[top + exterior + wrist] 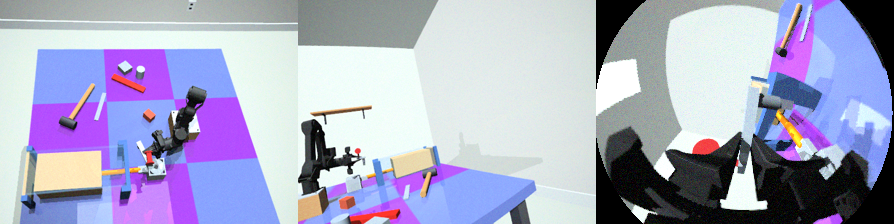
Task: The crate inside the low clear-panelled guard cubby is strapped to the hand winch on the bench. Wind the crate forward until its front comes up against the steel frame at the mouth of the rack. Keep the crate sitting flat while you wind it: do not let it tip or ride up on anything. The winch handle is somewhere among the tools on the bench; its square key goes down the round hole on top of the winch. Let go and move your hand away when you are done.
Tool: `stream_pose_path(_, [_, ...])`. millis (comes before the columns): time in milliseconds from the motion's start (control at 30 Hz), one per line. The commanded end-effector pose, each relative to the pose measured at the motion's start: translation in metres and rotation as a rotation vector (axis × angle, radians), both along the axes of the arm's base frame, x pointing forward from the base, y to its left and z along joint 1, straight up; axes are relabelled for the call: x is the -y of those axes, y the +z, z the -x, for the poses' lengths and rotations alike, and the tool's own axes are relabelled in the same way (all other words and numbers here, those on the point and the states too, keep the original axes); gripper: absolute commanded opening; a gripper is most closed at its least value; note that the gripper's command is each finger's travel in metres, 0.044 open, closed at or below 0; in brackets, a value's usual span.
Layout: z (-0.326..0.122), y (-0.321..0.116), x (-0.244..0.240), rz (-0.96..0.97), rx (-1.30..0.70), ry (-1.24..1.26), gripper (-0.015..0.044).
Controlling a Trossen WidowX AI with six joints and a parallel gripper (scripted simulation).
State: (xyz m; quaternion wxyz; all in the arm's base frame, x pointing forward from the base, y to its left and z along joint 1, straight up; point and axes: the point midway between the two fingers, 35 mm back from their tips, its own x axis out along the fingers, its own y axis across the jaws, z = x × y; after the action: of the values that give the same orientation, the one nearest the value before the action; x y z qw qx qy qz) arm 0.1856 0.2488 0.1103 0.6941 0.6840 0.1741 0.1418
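Observation:
My gripper (pixel 146 153) (pixel 362 158) (pixel 745 135) is shut on the winch handle, a flat grey bar (pixel 750 107) with a red knob (pixel 149 157) (pixel 357 150). The knob points up; the square key (pixel 364 162) (pixel 786 104) points down at the bar's far end, in the air. The handle hangs above the bench, higher than the grey winch (pixel 156 169) (pixel 354 184) and beside its round top. The tan crate (pixel 68 171) (pixel 413 163) sits flat in the cubby. An orange strap (pixel 113 172) (pixel 789 128) joins it to the winch. A gap separates its front from the blue frame (pixel 126 171) (pixel 377 173).
A mallet (pixel 81 102) (pixel 426 183) and a pale flat strip (pixel 100 106) (pixel 406 192) lie behind the cubby. A red-orange cube (pixel 149 115) (pixel 347 202) lies near the arm's base. A red bar (pixel 128 83), a grey block (pixel 125 67) and a grey cylinder (pixel 140 73) are farther back.

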Motion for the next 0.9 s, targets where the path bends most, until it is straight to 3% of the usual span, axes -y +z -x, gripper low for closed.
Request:
stream_pose_path(0, [0.01, 0.001, -0.013, -0.02, -0.001, -0.004, 0.0])
stream_pose_path(867, [0.109, -0.025, -0.063, -0.026, 0.01, -0.003, 0.0])
